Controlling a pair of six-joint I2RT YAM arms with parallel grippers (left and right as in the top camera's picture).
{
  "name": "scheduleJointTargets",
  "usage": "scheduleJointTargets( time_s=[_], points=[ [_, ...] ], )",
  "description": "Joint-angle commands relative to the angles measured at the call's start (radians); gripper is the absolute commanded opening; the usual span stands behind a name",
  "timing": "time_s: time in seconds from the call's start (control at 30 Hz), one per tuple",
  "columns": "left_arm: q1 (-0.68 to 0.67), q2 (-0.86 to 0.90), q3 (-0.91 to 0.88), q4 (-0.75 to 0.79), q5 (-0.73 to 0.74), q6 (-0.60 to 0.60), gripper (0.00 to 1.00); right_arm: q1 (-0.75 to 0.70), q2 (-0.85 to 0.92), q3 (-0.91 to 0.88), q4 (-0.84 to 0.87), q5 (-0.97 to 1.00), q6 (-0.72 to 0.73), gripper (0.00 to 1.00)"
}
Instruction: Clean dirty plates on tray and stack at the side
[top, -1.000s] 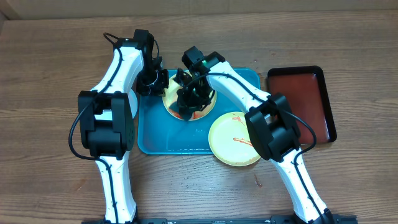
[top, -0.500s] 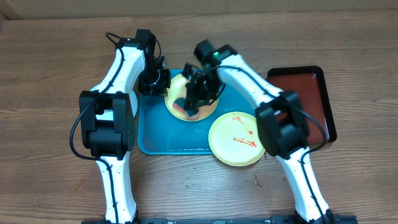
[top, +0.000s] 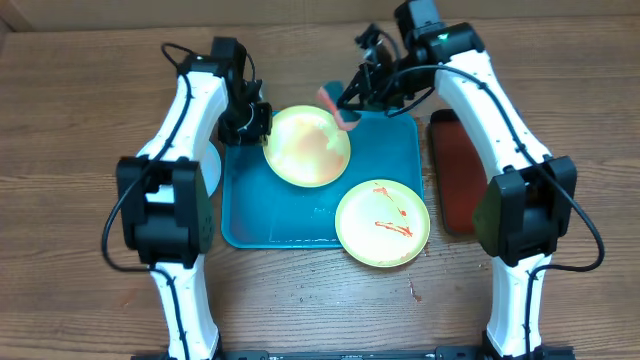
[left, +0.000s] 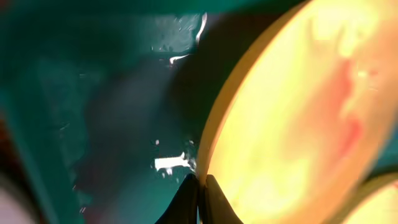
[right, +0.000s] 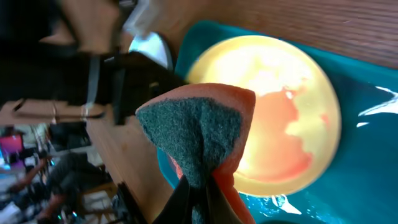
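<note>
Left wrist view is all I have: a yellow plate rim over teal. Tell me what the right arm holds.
Observer: The right gripper is shut on a sponge, green scrub face over orange.
Operator: Place it against my plate.
Observer: Overhead, it is at the far right edge of the held plate; contact I cannot tell.
Operator: Report the other plates.
Observer: A yellow-green plate with red streaks overhangs the near right corner of the tray; a pale one lies left of it, mostly under the left arm.
</note>
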Motion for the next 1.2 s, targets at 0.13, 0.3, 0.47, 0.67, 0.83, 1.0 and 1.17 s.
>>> scheduleJointTargets(
  time_s=[0.13, 0.3, 0.47, 0.67, 0.83, 1.0, 1.17],
  points=[
    [0.000, -0.169, 0.020, -0.017, -0.056, 0.023, 0.04, -0.019, -0.026, 0.021, 0.005, -0.027, 0.044, 0.04],
    [-0.001, -0.203, 0.020, -0.050, -0.079, 0.023, 0.04, -0.019, -0.026, 0.021, 0.002, -0.026, 0.043, 0.04],
    [-0.001, -0.206, 0.020, -0.095, -0.151, 0.023, 0.04, -0.021, -0.026, 0.021, -0.002, -0.018, 0.043, 0.04],
    [-0.001, -0.206, 0.020, -0.119, -0.193, 0.022, 0.04, -0.042, -0.026, 0.021, -0.023, -0.015, 0.043, 0.04],
    [-0.002, -0.227, 0.020, -0.133, -0.249, 0.010, 0.04, -0.088, -0.028, 0.021, -0.051, -0.014, 0.042, 0.04],
    [-0.020, -0.292, 0.020, -0.135, -0.373, -0.015, 0.04, -0.133, -0.042, 0.021, -0.082, 0.036, 0.039, 0.04],
    [-0.072, -0.356, 0.020, -0.134, -0.549, -0.051, 0.04, -0.155, -0.056, 0.021, -0.116, 0.089, 0.019, 0.04]
  ],
)
